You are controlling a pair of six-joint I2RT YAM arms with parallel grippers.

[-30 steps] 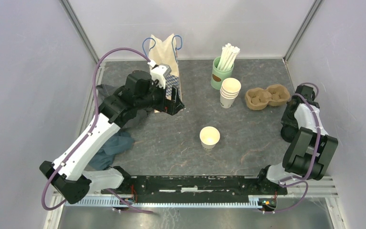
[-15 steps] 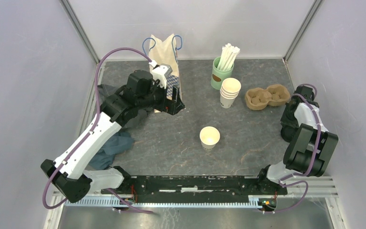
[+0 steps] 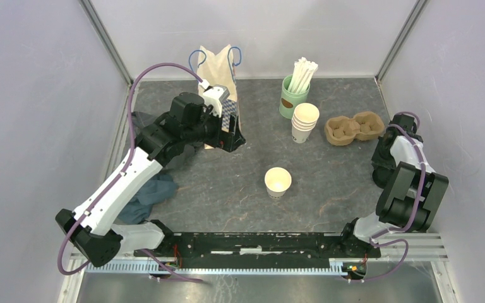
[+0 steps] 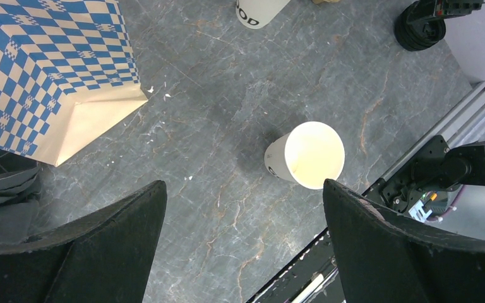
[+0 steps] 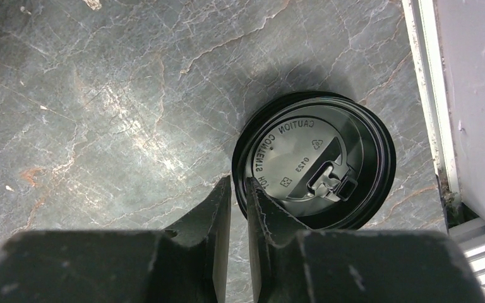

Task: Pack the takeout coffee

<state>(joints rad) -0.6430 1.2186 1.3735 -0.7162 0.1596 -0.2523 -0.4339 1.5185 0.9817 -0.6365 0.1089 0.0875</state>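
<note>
One white paper cup (image 3: 278, 182) stands open and lidless mid-table, also seen in the left wrist view as the cup (image 4: 306, 154). A stack of similar cups (image 3: 304, 122) stands behind it. My left gripper (image 4: 243, 184) hangs wide open above bare table beside the checked paper bag (image 3: 221, 82), holding nothing. At the far right, black lids (image 5: 316, 161) lie in a pile by the table rail. My right gripper (image 5: 237, 179) points down, its fingers nearly together, pinching the left rim of the top lid.
A brown pulp carrier (image 3: 354, 128) lies right of the cup stack. The green cup of white straws (image 3: 293, 95) stands behind the stack. A dark cloth (image 3: 148, 192) lies under the left arm. Walls close in on three sides.
The right gripper's jaws have narrowed onto the lid's rim and the right arm shifted slightly. The left arm stayed where it was beside the bag.
</note>
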